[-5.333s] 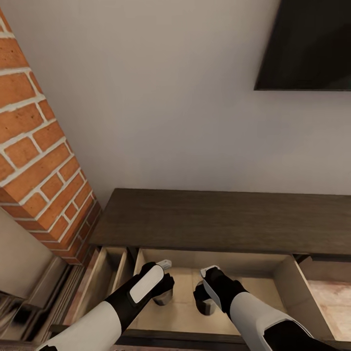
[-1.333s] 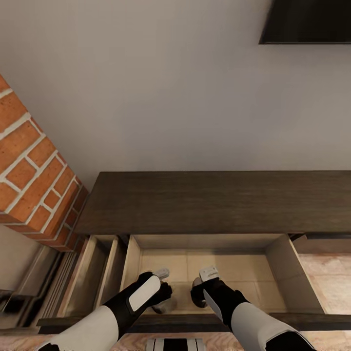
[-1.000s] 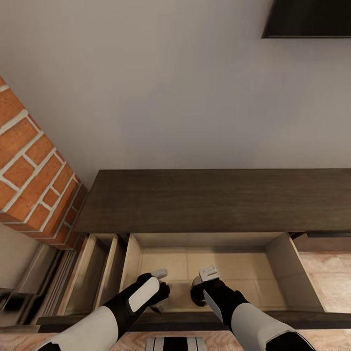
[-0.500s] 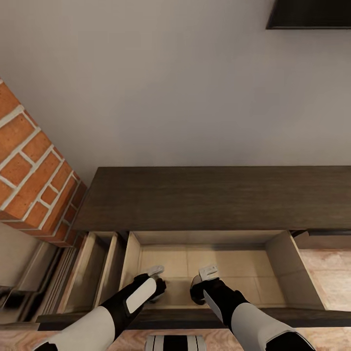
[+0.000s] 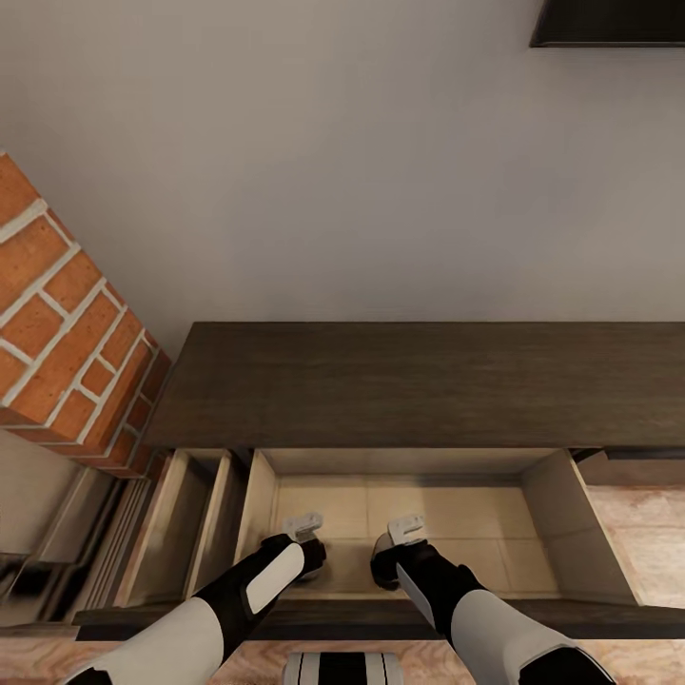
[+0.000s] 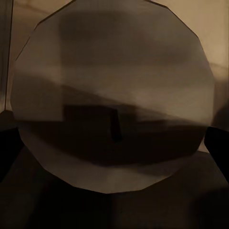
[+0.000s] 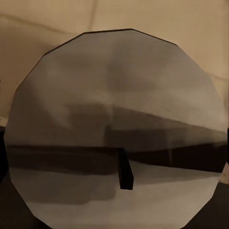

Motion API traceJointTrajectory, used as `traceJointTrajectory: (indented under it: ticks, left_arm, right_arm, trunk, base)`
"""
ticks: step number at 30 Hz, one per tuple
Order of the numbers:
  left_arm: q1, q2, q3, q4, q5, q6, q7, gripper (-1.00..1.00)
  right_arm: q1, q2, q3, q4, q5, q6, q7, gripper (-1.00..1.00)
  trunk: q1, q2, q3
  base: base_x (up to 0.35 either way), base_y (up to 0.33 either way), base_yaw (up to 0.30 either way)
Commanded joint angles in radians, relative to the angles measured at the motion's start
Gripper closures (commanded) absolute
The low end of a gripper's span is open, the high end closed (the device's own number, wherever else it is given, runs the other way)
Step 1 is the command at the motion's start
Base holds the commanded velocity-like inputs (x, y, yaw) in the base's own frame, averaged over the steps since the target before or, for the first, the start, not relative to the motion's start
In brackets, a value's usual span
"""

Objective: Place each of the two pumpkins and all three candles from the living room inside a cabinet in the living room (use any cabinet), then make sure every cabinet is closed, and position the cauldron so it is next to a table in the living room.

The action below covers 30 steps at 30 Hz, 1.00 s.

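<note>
Candles are what this moment turns on: one sits directly under the left gripper [image 5: 303, 540] and one under the right gripper [image 5: 398, 544], both down inside the open drawer [image 5: 447, 514] of the long dark cabinet [image 5: 428, 385]. In the left wrist view the left candle [image 6: 112, 90] takes up almost the whole picture, its flat grey top and short dark wick dead ahead of the gripper; the right candle [image 7: 117, 129] looks the same in the right wrist view.

Compared with a second or so back, both grippers sit at about the same place in the drawer. The left candle's pale side, which then peeked out below the left gripper, is now tucked behind it. The whole view has also drifted, so part of that shift is the camera.

Whether either gripper is clamped on its candle or has let go I cannot tell; the fingertips are hidden in the head view and show only as dark shapes at the side edges of the wrist pictures.

My judgement: the candles are at or near the pale drawer floor, so the next step is to release and lift clear. The third candle, the pumpkins, closing the cabinet and the cauldron would then remain.
</note>
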Motion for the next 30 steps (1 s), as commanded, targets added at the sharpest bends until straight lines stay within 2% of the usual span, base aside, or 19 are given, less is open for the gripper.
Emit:
traceJointTrajectory:
  ticks: [1, 6, 10, 16, 21, 30]
  left_arm:
    - [0.000, 0.000, 0.000, 0.000, 0.000, 0.000, 0.000, 1.00]
    - [0.000, 0.000, 0.001, -0.001, 0.000, 0.001, 0.000, 1.00]
    - [0.000, 0.000, 0.001, -0.001, 0.000, 0.001, 0.000, 1.00]
    - [0.000, 0.000, 0.001, -0.006, 0.001, 0.001, 0.000, 1.00]
    - [0.000, -0.001, 0.001, -0.009, 0.002, 0.003, 0.001, 1.00]
    - [0.000, -0.001, 0.001, -0.010, 0.002, 0.003, 0.002, 1.00]
  right_arm:
    - [0.000, 0.000, 0.000, 0.000, -0.003, -0.010, 0.000, 1.00]
    - [0.001, 0.000, 0.000, 0.006, -0.001, -0.073, -0.006, 1.00]
    - [0.001, 0.000, 0.000, 0.010, -0.001, -0.111, -0.065, 1.00]
    - [0.001, 0.000, 0.000, 0.020, -0.001, -0.114, -0.091, 1.00]
    - [0.001, 0.000, 0.003, 0.051, -0.001, -0.113, -0.152, 1.00]
    - [0.001, 0.000, 0.003, 0.049, -0.001, -0.113, -0.154, 1.00]
  trunk:
    - [0.000, 0.000, 0.000]
    - [0.000, 0.000, 0.000]
    - [0.000, 0.000, 0.000]
    - [0.000, 0.000, 0.000]
    - [0.000, 0.000, 0.000]
    - [0.000, 0.000, 0.000]
  base:
    - [0.000, 0.000, 0.000]
    - [0.000, 0.000, 0.000]
    - [0.000, 0.000, 0.000]
    - [0.000, 0.000, 0.000]
    - [0.000, 0.000, 0.000]
    - [0.000, 0.000, 0.000]
